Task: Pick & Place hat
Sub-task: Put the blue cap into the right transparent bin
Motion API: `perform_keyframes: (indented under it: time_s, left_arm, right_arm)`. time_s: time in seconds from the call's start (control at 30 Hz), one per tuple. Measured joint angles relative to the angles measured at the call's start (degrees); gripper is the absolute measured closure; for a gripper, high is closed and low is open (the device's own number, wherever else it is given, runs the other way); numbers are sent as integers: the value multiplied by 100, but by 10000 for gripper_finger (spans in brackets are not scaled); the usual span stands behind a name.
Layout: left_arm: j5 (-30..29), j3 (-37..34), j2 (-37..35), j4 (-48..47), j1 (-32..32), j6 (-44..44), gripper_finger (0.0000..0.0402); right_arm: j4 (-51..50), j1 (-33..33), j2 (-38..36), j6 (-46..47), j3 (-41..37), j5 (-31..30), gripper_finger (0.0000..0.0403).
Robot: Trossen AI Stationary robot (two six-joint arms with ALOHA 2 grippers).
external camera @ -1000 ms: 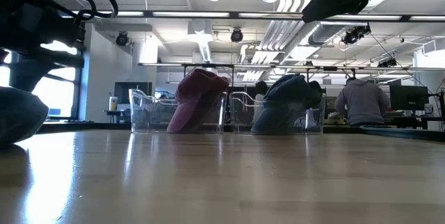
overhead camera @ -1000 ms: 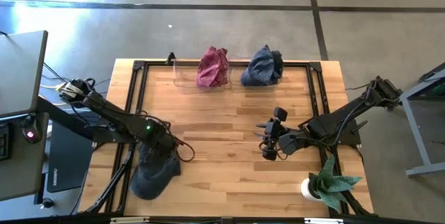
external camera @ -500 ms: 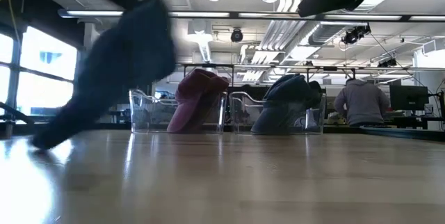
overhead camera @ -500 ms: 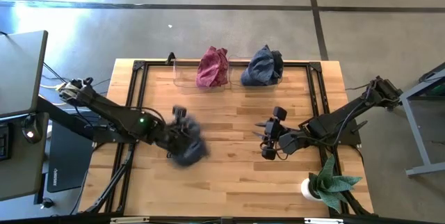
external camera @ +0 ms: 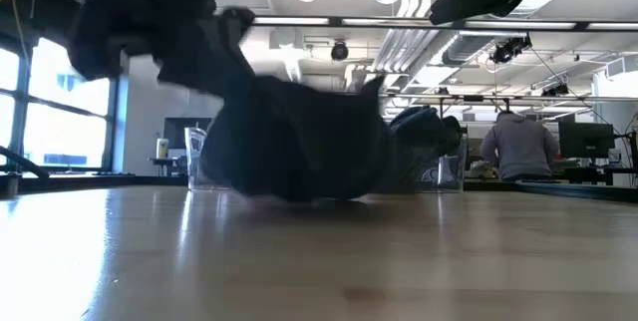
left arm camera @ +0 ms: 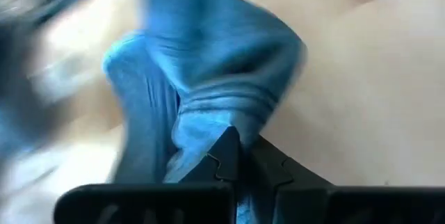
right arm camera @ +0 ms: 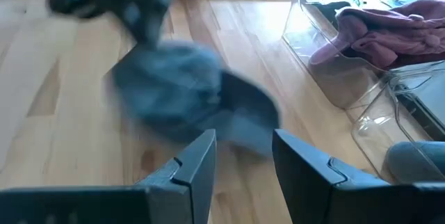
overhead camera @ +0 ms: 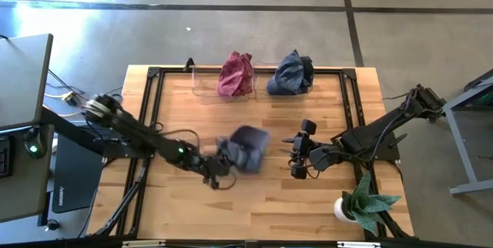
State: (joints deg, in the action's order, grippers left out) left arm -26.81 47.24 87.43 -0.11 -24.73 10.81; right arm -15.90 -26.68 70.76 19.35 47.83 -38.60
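A blue-grey hat (overhead camera: 246, 145) is near the middle of the table, blurred, with my left gripper (overhead camera: 222, 163) shut on its near left side. The left wrist view shows the hat (left arm camera: 208, 57) bunched ahead of the closed fingertips (left arm camera: 240, 147). In the low view the hat (external camera: 299, 142) hangs low over the wood. My right gripper (overhead camera: 296, 155) stands open right of the hat and touches nothing. Its wrist view shows the hat (right arm camera: 177, 95) beyond its spread fingers (right arm camera: 198, 158). My left gripper pinches a bunched fold of the hat's cloth (left arm camera: 208, 123) between its two shut fingers. It comes from the table's left, slanting downward. The hat spreads out ahead of the fingers toward the right. Whether its lower part (external camera: 299, 193) touches the table, I cannot tell.
Two clear bins stand at the far edge, one holding a red hat (overhead camera: 236, 75), the other a dark blue hat (overhead camera: 291, 72). A potted plant (overhead camera: 362, 202) stands at the near right corner. Bare wood lies between the bins and the grippers.
My left gripper has shut on the hat at the near left of the table and swept fast toward the right, tipping from pointing down to a shallower slant. The hat has come up off the wood and travelled with it to the table's middle.
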Motion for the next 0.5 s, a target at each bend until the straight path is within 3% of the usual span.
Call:
perform_keyframes:
  time_s: [0.13,0.27,0.37,0.5]
  left_arm:
    - [932,102,893,693,-3,140,363]
    - [1166,718,1281,494,-3,-23,292]
    - [1443,1359,1281,-336,-3,-92,239]
    - [1414,2330,1281,-2250,-7,-555,190]
  right_arm:
    - [46,5,0,5,0,-1,265]
    - [74,4,0,49,0,20,265]
    - [76,7,19,293,2,228,265]
    - [162,7,255,437,9,755,265]
